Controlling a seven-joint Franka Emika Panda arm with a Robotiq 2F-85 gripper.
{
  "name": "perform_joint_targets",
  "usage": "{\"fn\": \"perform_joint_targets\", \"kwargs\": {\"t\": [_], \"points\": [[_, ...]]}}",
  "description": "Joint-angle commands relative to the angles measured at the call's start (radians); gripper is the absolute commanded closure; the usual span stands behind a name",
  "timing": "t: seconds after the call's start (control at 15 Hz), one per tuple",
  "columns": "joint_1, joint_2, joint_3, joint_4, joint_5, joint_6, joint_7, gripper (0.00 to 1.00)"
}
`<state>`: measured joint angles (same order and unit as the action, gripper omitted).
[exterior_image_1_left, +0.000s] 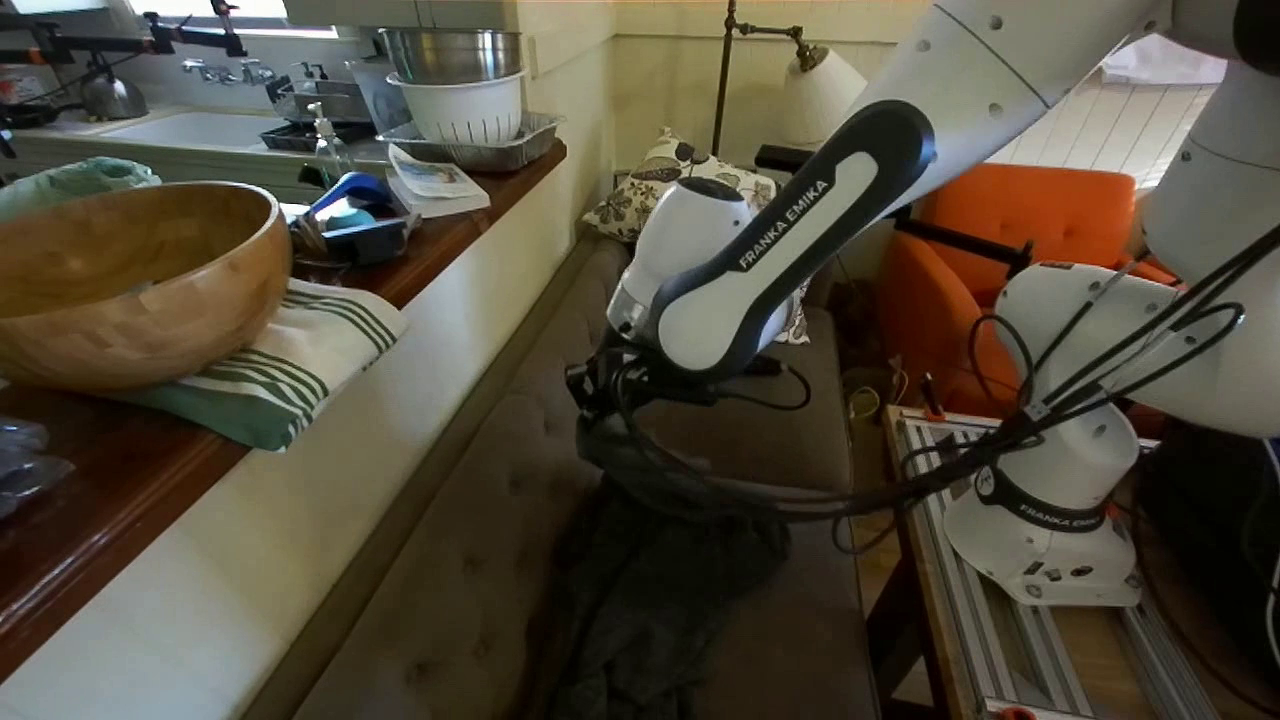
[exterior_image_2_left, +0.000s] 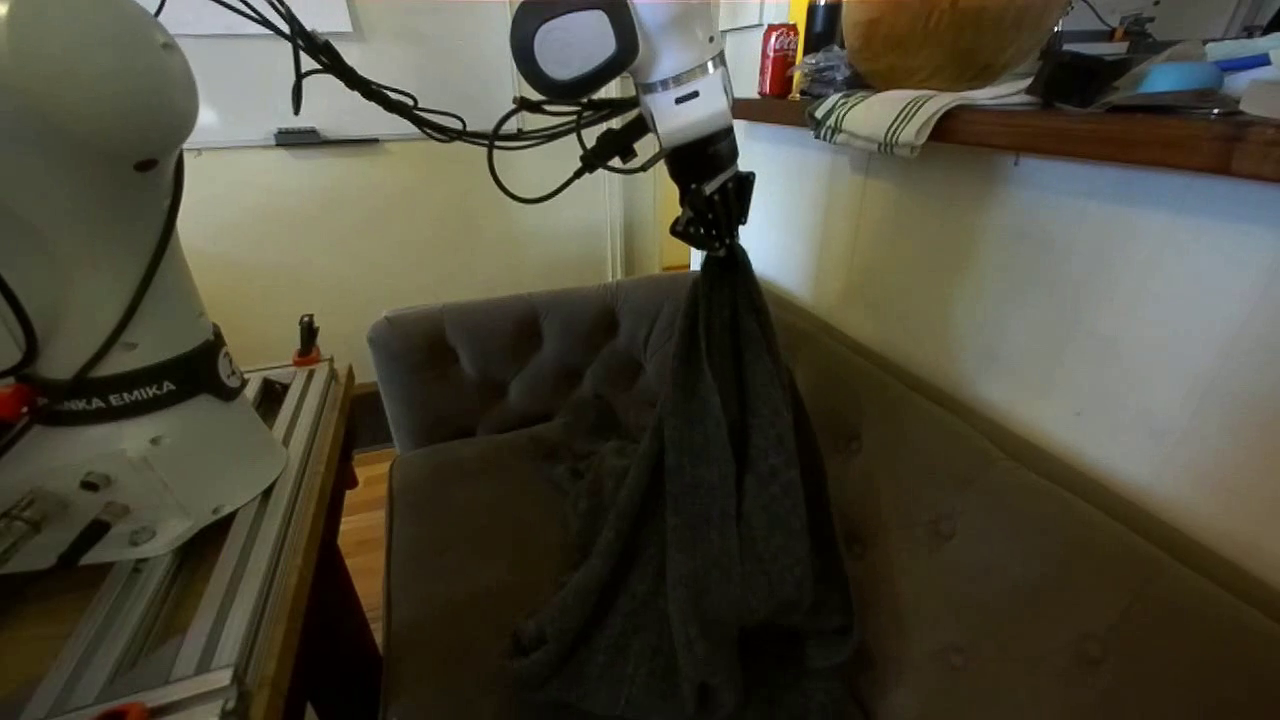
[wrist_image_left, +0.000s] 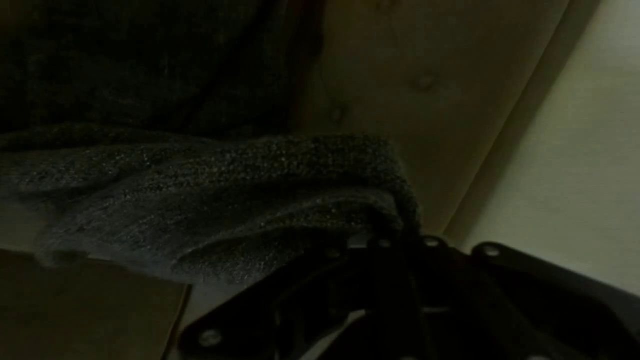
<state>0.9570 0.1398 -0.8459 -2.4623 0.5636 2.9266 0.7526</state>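
- From where I stand, the gripper (exterior_image_2_left: 722, 245) is above the sofa (exterior_image_2_left: 470, 530), pinched narrow on a bunched peak of the dark grey blanket (exterior_image_2_left: 730, 450).
- The blanket hangs from there, its lower folds spread on the sofa's seat.
- That pinch looks small to me; the cloth's weight could work it loose and drop everything in a heap on the sofa. How deep it bites I can't tell, the wrist view being so dark.
- A sideways pull could drag loose folds over the sofa's front edge.
- Above the sofa's back, a striped towel (exterior_image_1_left: 300, 345) overhangs the ledge (exterior_image_2_left: 1130, 138) beneath a wooden bowl (exterior_image_1_left: 150, 300); snagging it could bring both down.
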Motion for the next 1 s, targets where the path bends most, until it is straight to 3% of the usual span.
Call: {"fn": "perform_joint_targets", "kwargs": {"t": [0.0,0.07,0.13,0.27,0.47,0.53,0.67,0.93], "points": [[0.052,-0.067,0.051,0.032,-0.027,-0.091,-0.042,0.99],[0.061,-0.066,0.073,0.053,-0.016,-0.123,-0.063,0.99],[-0.096,-0.078,0.253,0.071,-0.051,-0.147,-0.054,0.99],[-0.184,-0.064,0.388,0.115,-0.018,-0.221,-0.113,0.99],[-0.395,-0.021,0.632,0.198,0.018,-0.366,-0.224,0.99],[-0.456,-0.003,0.689,0.222,0.014,-0.419,-0.264,0.72],[-0.58,0.019,0.774,0.262,-0.036,-0.544,-0.306,0.65],[-0.716,0.038,0.776,0.2,-0.279,-0.463,-0.199,0.36]]}}
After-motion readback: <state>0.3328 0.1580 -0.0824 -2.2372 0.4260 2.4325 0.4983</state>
